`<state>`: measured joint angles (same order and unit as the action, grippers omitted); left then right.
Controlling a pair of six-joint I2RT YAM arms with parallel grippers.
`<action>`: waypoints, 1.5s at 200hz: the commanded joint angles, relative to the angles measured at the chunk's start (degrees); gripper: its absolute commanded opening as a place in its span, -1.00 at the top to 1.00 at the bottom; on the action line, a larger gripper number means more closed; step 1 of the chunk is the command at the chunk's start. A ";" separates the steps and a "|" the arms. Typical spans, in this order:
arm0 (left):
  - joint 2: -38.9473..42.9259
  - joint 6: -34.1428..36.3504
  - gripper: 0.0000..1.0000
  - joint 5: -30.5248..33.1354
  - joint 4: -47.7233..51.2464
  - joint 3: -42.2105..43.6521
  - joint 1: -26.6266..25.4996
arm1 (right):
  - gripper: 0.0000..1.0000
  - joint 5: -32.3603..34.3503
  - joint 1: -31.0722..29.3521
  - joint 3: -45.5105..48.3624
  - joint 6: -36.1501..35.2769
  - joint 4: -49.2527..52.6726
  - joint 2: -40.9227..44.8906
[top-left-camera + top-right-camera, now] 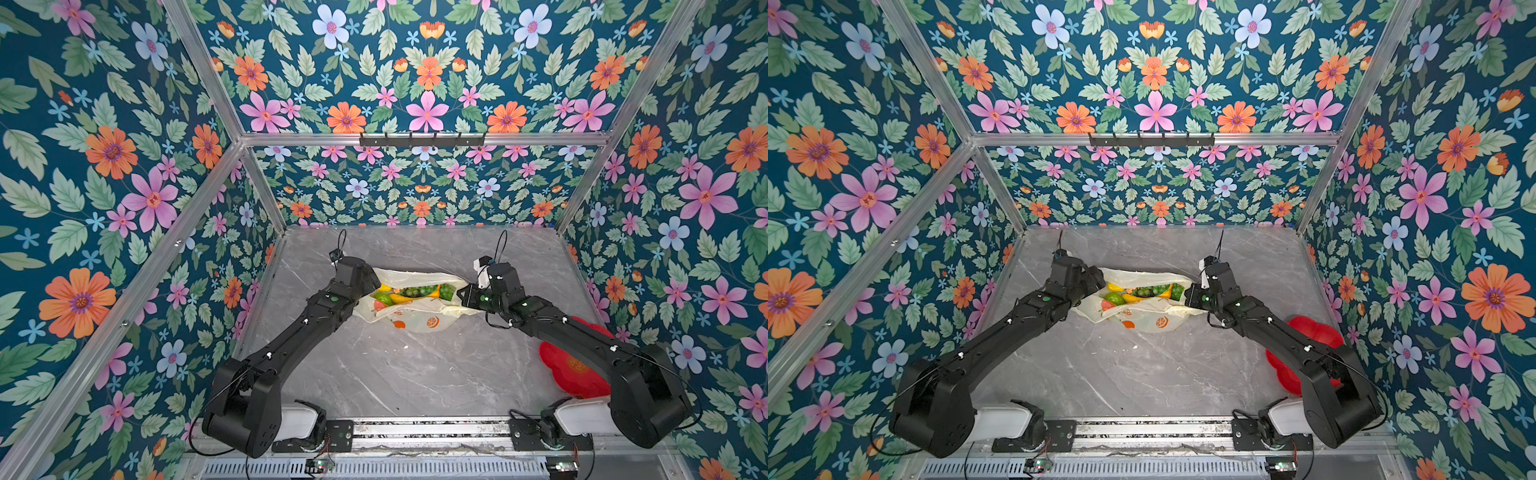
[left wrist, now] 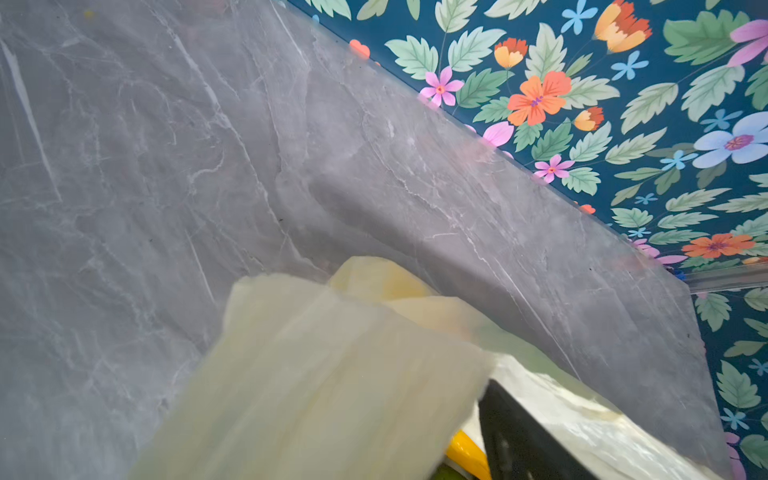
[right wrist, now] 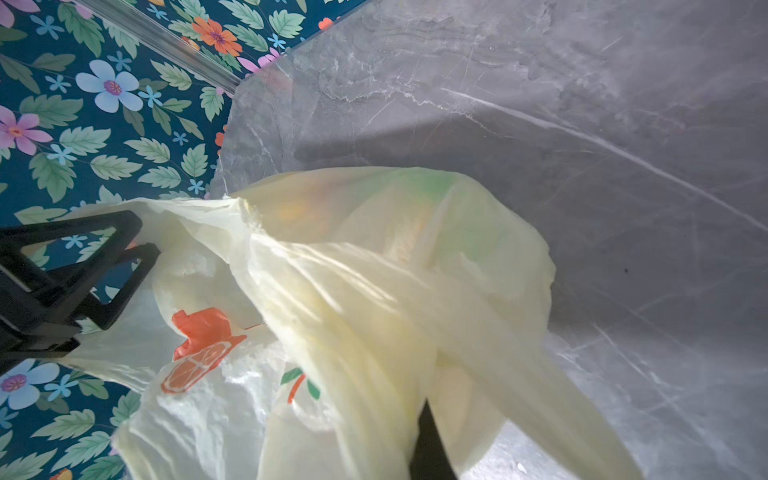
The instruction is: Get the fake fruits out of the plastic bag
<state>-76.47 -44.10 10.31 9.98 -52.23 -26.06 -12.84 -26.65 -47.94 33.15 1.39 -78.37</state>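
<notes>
Veiling some fake fruits (image 1: pixel 415 291): plastic bag (image 1: pixel 419 322)

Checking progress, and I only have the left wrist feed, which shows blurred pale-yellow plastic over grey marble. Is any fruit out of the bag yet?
Observer: No. In both top views the small glossy fake fruits all sit inside the open mouth of the thin pale-yellow plastic bag. None lie on the grey marble table.
Operator: And the right side?
Observer: The right gripper is shut on the bag's right edge.
Operator: Anything else on the table?
Observer: A red flower-shaped dish at the near right, partly under the right arm.
</notes>
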 commanded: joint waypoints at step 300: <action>2.29 -9.14 -0.87 7.92 10.28 1.18 -11.60 | 1.00 7.79 -4.29 -1.56 -5.11 3.45 1.07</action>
<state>-73.19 -51.64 20.95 20.18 -52.03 -37.52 -5.87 -30.63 -49.06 29.10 4.47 -77.41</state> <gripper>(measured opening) 0.935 0.048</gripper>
